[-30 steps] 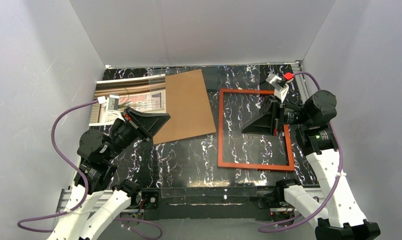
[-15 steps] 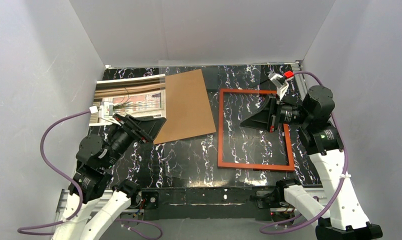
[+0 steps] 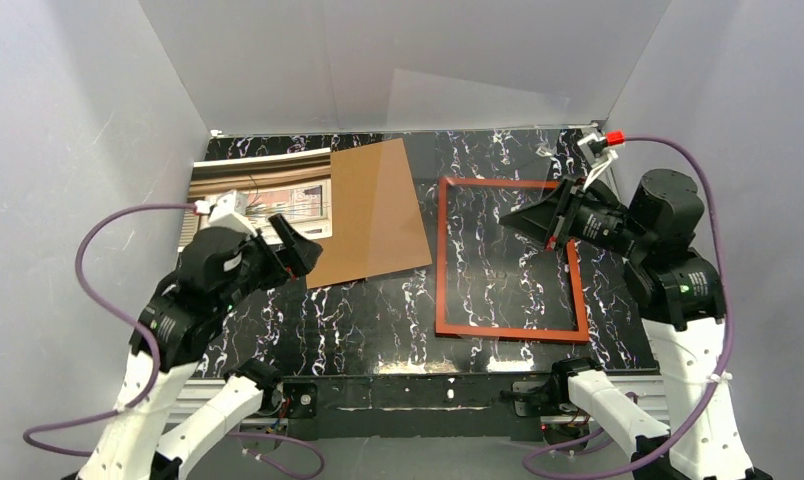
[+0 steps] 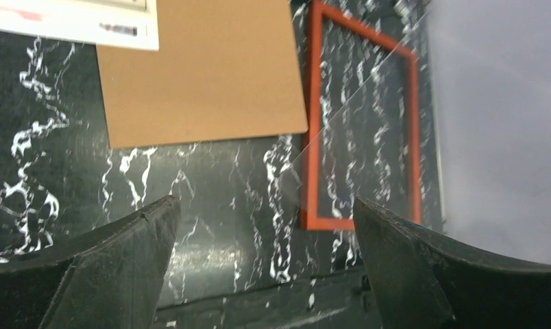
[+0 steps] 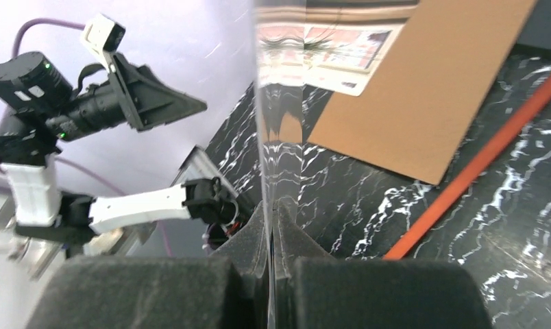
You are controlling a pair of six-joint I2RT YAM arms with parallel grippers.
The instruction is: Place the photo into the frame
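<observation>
The frame [image 3: 508,333], a thin orange-red rectangle, is lying flat on the right half of the black, white-veined table [image 3: 378,320], with bare tabletop showing inside its border. The photo [image 3: 263,190] is lying at the far left, its right edge overlapping the plain brown cardboard board [image 3: 373,215], which is sitting between photo and frame. The right end effector [image 5: 273,205] is clenching a thin clear sheet [image 5: 261,157] edge-on, raised over the frame's far side. The left end effector [image 4: 262,205] is hanging released, fingers spread wide, above open table near the board's near corner.
</observation>
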